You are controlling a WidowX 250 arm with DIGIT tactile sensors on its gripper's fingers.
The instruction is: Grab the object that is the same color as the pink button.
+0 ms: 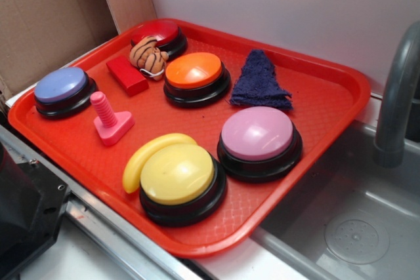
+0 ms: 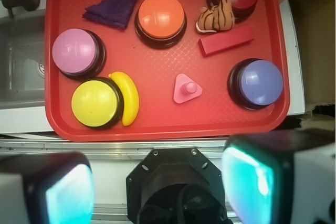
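Observation:
The object, a small bright pink toy bolt [image 1: 108, 119] [image 2: 186, 88], stands upright on its triangular base in the red tray [image 1: 315, 96] [image 2: 157, 64], between the blue-purple button and the yellow button. The pink button [image 1: 258, 134] [image 2: 76, 51] sits on the tray's side nearest the sink. In the wrist view my gripper [image 2: 157, 187] hangs high above the robot base, off the tray's near edge, far from the bolt. Its two teal-padded fingers [image 2: 68, 195] stand wide apart with nothing between them. The exterior view does not show the gripper.
Also on the tray: a blue-purple button [image 1: 61, 86], orange button [image 1: 194, 71], yellow button [image 1: 177, 175] beside a yellow banana toy [image 1: 147, 155], red button [image 1: 157, 33], red block [image 1: 126, 74], striped plush toy [image 1: 147, 56] and dark blue cloth [image 1: 260, 80]. A sink with faucet [image 1: 397, 96] lies beside the tray.

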